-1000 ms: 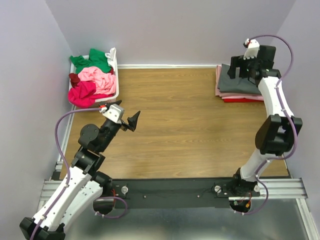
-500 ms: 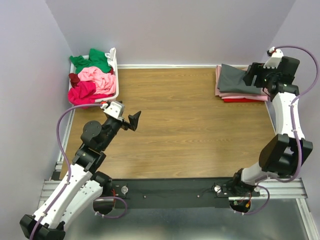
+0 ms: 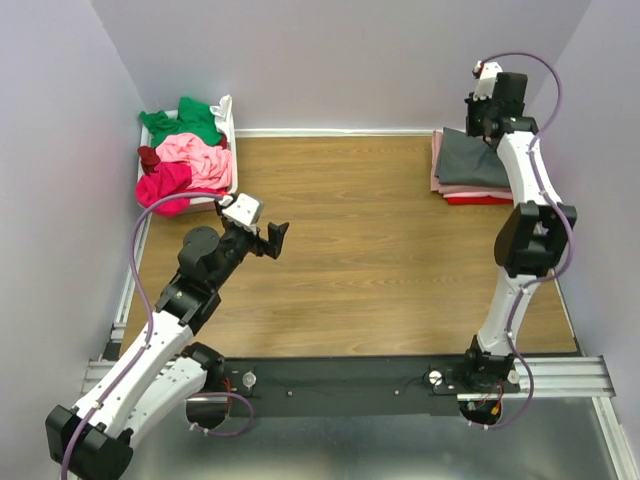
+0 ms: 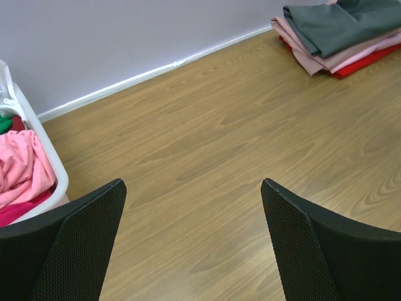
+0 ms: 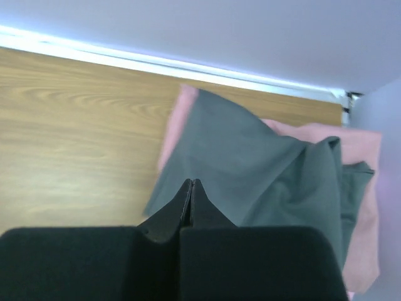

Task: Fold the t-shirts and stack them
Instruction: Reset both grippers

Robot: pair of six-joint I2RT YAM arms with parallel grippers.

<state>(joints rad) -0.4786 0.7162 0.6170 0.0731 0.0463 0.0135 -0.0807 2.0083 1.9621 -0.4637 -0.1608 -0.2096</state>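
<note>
Hovering above four folded t-shirts (image 4: 341,56) stacked far right, dark grey t-shirt (image 4: 332,25) topmost, the right gripper (image 5: 192,182) shows fingers pressed together, while the left gripper (image 4: 194,185) spreads its fingers near one white basket (image 3: 234,165) holding four crumpled t-shirts (image 3: 190,155).

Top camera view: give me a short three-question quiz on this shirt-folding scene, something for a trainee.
1. True or false: the left hand is open.
2. Which t-shirt tops the folded stack? A. dark grey B. green C. magenta
3. Where do the unfolded t-shirts lie?
Key: 1 true. 2 A, the dark grey t-shirt. 3 In the white basket.
</note>
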